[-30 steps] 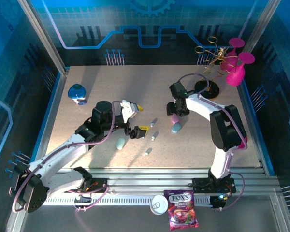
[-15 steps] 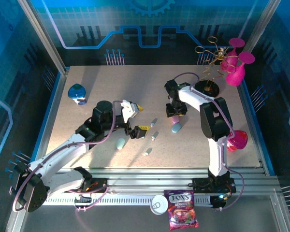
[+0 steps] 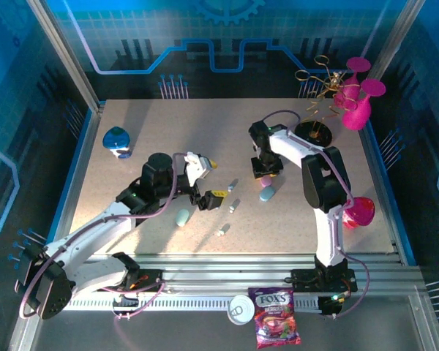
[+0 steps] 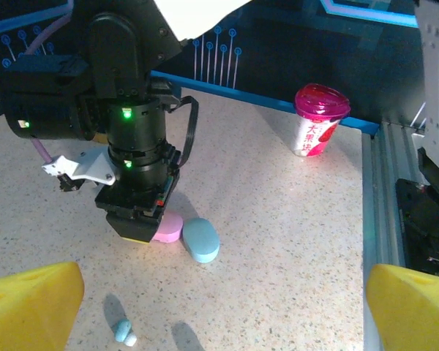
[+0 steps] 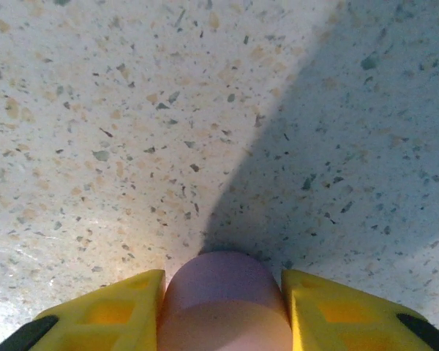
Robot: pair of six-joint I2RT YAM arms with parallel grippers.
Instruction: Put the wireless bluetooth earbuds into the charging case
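Three earbuds (image 3: pixel 234 205) lie loose on the table (image 3: pixel 168 131), left of the blue case (image 3: pixel 267 193), as my right gripper (image 5: pixel 223 289) clamps the pink case (image 4: pixel 168 228), seemingly steadying it for loading, while my left gripper (image 3: pixel 214 180) hangs wide open beside them.

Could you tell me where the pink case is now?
In the right wrist view the pink case sits between the right gripper's fingers; from above, right of centre beside the blue case.
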